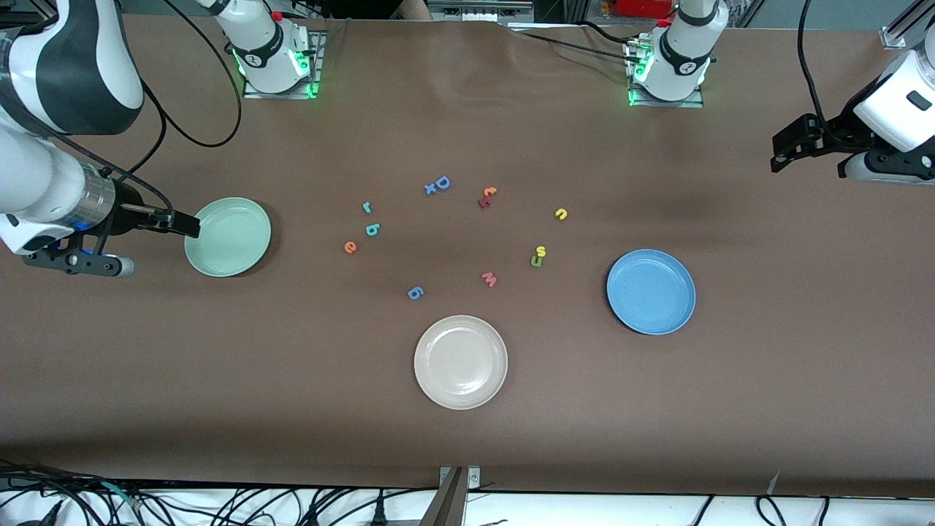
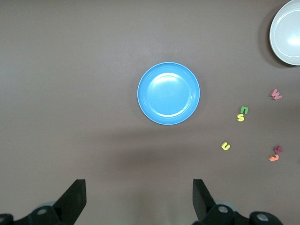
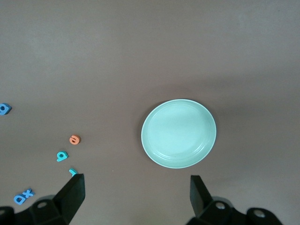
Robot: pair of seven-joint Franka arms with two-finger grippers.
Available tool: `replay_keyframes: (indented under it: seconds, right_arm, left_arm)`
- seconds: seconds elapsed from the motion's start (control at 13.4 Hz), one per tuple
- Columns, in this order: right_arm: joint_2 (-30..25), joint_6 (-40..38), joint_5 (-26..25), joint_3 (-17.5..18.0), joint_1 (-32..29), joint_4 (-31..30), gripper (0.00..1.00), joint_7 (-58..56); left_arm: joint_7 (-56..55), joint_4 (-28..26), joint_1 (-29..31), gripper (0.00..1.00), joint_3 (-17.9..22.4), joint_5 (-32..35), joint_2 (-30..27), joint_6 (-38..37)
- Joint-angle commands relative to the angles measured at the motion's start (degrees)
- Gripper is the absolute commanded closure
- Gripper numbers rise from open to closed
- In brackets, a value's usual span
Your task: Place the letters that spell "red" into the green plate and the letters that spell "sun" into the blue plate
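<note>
**Letters loose on the table, both plates bare, both pincers released**

The teal "r" (image 1: 367, 207), teal "d" (image 1: 372, 229) and orange "e" (image 1: 350, 247) lie close together on the table (image 1: 767, 380), between its middle and the green plate (image 1: 228, 237), apart from that plate. The yellow "s" (image 1: 540, 251) touches the dark green "u" (image 1: 536, 261); the yellow "n" (image 1: 561, 214) lies apart from them, farther from the front camera. All three sit near the blue plate (image 1: 651, 291), none in it.

Other pieces: a blue "D" (image 1: 441, 183) with a small blue cross, a red-and-orange pair (image 1: 487, 196), a pink "w" (image 1: 489, 278), a blue "6" (image 1: 416, 293), and a cream plate (image 1: 461, 361) nearest the front camera.

The right pincer (image 1: 191, 226) hangs over the green plate's rim, fingers spread, holding nothing. The left pincer (image 1: 780, 156) hangs over bare table at the left arm's end, fingers (image 2: 75, 199) wide, empty.
</note>
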Motion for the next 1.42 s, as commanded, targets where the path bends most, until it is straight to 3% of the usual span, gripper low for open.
replay_keyframes:
  seconds: [0.0,1.34]
  right_arm:
    - [-0.8,-0.5,-0.2,0.6,-0.6,-0.4,0.01,-0.1]
    - [-0.8,-0.5,-0.2,0.6,-0.6,-0.4,0.01,-0.2]
  left_arm:
    - [0.9,0.5,0.1,0.00,-0.1,0.5,-0.1,0.0]
    - [1.0,0.4,0.3,0.00,-0.2,0.5,0.6,-2.8]
